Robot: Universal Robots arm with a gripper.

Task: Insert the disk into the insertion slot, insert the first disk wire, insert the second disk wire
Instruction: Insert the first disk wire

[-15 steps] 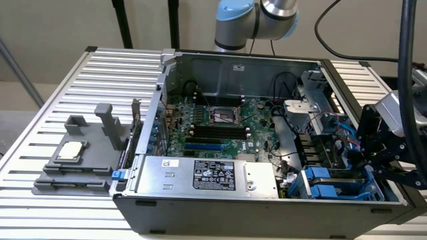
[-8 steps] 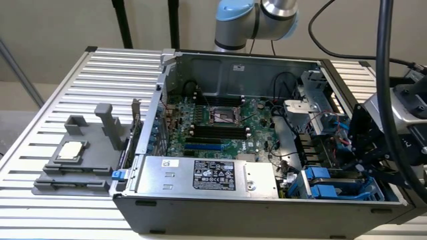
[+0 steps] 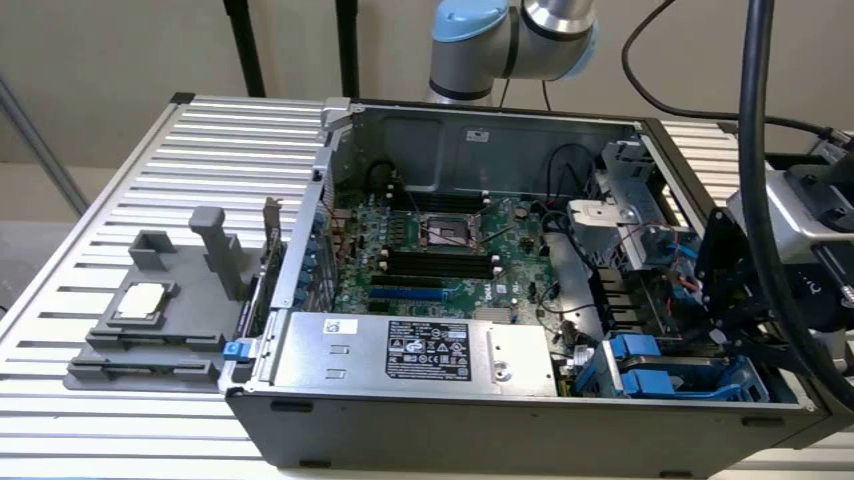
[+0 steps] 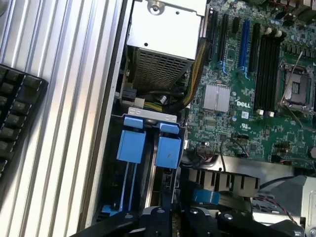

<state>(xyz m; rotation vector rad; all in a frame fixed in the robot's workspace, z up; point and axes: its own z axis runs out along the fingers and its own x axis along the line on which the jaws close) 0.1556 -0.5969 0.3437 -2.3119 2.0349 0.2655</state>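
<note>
Hovering with gripper (image 4: 173,219) over the slot (image 3: 667,372), at the near corner of the computer case (image 3: 534,430) on the exterior view's right. Failing to tell gripper apart or together. Failing to confirm disk seating; judging both wires as outstanding.

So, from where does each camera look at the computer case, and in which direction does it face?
Exterior view: off the arm, raised, facing down into the open computer case; the arm shows behind it, its wrist over the case at the exterior view's right.
Wrist view: on the wrist, facing down at the drive cage's blue tabs; the gripper shows in part.
Both show the blue tabs, the power-supply box and the motherboard.
</note>
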